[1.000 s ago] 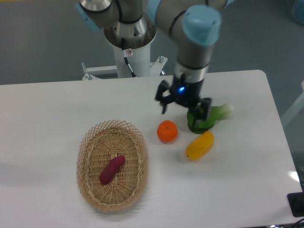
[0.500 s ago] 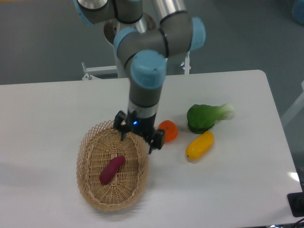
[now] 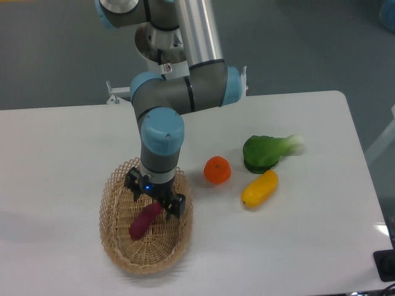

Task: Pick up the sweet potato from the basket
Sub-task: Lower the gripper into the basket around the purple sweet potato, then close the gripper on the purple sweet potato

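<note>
The magenta-purple sweet potato point(image 3: 142, 222) lies slanted on the woven bottom of the oval tan wicker basket point(image 3: 114, 242) at the front left of the table. My gripper point(image 3: 154, 198) hangs over the basket with its fingers spread open, one finger point(image 3: 132, 182) at the left and the other point(image 3: 174, 205) at the right. It sits just above the sweet potato's upper end and hides that tip. Nothing is held between the fingers.
A round orange fruit point(image 3: 217, 170) lies right of the basket. A yellow oblong vegetable point(image 3: 259, 188) and a green leafy vegetable point(image 3: 267, 152) lie further right. The arm's base column point(image 3: 162, 46) stands at the back edge.
The gripper has swung left from beside the green vegetable, past the orange fruit, to over the basket, and has come down close to the sweet potato. No object has moved.
</note>
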